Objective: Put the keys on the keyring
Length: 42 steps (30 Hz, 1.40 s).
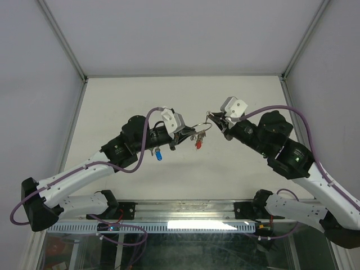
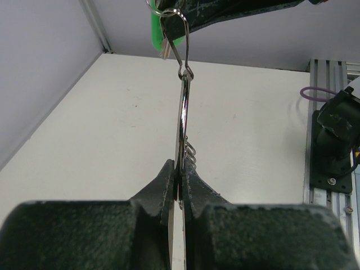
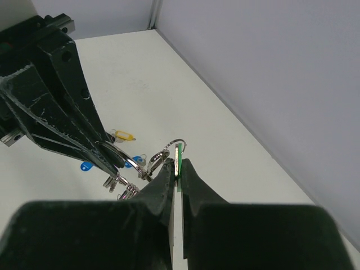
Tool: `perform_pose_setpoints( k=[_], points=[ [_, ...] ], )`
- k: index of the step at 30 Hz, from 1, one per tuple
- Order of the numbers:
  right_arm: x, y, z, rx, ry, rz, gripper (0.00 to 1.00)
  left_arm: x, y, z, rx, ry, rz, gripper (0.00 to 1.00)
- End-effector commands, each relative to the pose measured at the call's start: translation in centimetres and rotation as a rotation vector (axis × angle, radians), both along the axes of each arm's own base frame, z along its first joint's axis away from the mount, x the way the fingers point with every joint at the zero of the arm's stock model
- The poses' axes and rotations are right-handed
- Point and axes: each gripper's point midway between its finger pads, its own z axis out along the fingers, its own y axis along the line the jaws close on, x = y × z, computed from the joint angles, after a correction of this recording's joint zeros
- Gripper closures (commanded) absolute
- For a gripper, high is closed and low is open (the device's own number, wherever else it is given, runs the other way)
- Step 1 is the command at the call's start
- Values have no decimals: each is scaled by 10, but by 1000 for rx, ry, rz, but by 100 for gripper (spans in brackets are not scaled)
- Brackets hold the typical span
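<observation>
Threading is the step we judge to be in hand: the left gripper point(image 2: 179, 171) is clamped on the keyring point(image 2: 183, 112), held edge-on above the middle of the table point(image 1: 236, 185), and the right gripper point(image 3: 179, 167), at 2 o'clock of the ring in the top view, is pinched shut on the green key point(image 3: 179, 153). From the left wrist we see the green key's wire loop point(image 2: 179, 42) meeting the ring's rim at 12 o'clock; whether it has passed the split we cannot tell. To do this well we would keep the left grip firm so the ring cannot twist, and move the key along the wire's curve, not straight across it, so the loop slides round instead of springing off. We would keep the motion small, since a red key point(image 1: 198, 145) hangs at 6 o'clock of the ring and could swing into the way. A blue key point(image 1: 159, 154) shows at 8 o'clock of the ring, and a yellow key point(image 3: 125, 135) lies on the table, both waiting. We can read no brand, label or writing on the keys, ring or arms.
</observation>
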Motion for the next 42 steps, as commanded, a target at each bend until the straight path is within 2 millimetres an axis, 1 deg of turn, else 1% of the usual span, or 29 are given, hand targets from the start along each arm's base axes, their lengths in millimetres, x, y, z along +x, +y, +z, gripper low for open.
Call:
perform_pose_setpoints(
  k=[1,12,18,21,25,26,29,31,33,38,40,42],
  points=[
    [-11,5,31,37,-62,74,100,-4,-4,21,-73,-34,-31,100],
    [-16,23,24,-10,-37,161,100,-8,-8,17,-75,-21,-62,100],
    [-22,36,24,-33,-46,216,97,-9,-10,15,-75,-15,-73,100],
    [-24,45,19,-75,-52,249,94,-10,-13,13,-71,-8,-88,100],
    [-25,55,10,-136,-64,279,87,-12,-17,10,-76,1,-109,100],
    [-26,57,8,-149,-69,284,83,-13,-17,10,-80,4,-114,100],
    [-24,59,9,-154,-83,276,65,-15,-17,10,-94,7,-121,100],
    [-23,56,13,-140,-98,256,59,-16,-16,10,-106,10,-123,100],
    [-21,49,18,-126,-112,222,56,-17,-15,11,-120,10,-121,100],
    [-22,15,26,-81,-127,116,54,-16,-9,14,-153,1,-92,100],
    [-25,5,20,-70,-117,95,53,-16,-7,16,-168,-3,-85,100],
    [-28,-4,8,-78,-95,80,52,-18,-5,21,-189,-9,-86,100]
  ],
)
